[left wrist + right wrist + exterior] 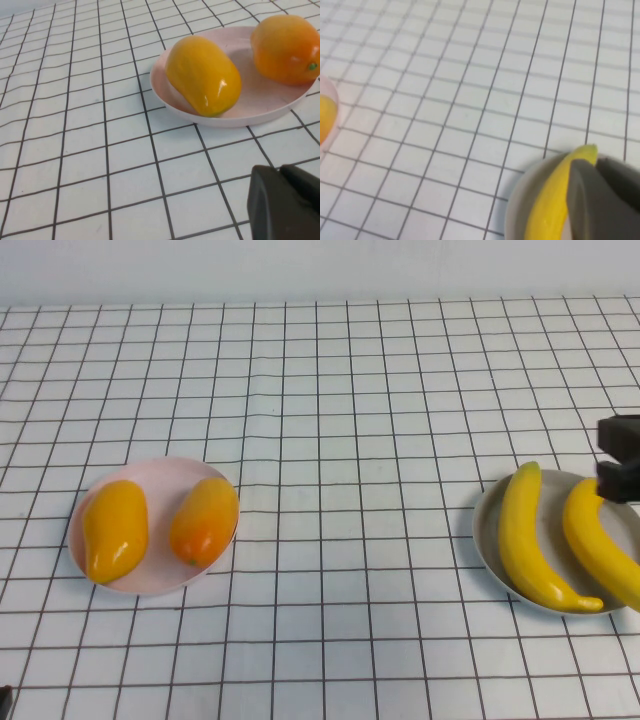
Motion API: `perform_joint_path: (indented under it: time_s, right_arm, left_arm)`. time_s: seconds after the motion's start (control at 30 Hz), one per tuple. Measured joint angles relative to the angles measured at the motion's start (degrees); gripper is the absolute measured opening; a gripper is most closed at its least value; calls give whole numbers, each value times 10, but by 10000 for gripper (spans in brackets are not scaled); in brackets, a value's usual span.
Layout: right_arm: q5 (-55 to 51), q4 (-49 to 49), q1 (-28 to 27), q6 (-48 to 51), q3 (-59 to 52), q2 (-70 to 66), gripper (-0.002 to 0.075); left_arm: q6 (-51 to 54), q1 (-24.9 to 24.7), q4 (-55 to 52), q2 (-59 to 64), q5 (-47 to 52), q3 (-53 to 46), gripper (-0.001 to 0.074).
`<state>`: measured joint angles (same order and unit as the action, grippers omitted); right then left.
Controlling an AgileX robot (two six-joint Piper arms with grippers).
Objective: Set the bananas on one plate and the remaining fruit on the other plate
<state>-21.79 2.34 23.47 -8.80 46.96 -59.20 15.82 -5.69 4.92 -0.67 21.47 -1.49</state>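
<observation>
Two long yellow bananas (530,540) (600,545) lie side by side on the grey plate (483,530) at the right. Two orange-yellow mango-like fruits (115,528) (205,520), the second with a redder blush, lie on the pale pink plate (150,472) at the left. My right gripper (620,458) hovers at the far right edge over the grey plate's back rim, shut and empty; its wrist view shows its fingers (585,200) over a banana (555,200). My left gripper (280,172) is shut and empty, near the table in front of the pink plate (260,100).
A white cloth with a black grid covers the whole table. The wide stretch between the two plates holds nothing. A pale wall runs along the back edge.
</observation>
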Motion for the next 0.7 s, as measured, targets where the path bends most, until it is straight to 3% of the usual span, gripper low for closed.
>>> perform_joint_path:
  time_s: [0.37,0.7]
  right_arm:
    - [41,25,0,0,-164,276,-14]
    - [34,21,0,-1,-230,339,-14]
  left_arm:
    - [0,0,0,0,0,0,-1]
    - [0,0,0,0,0,0,-1]
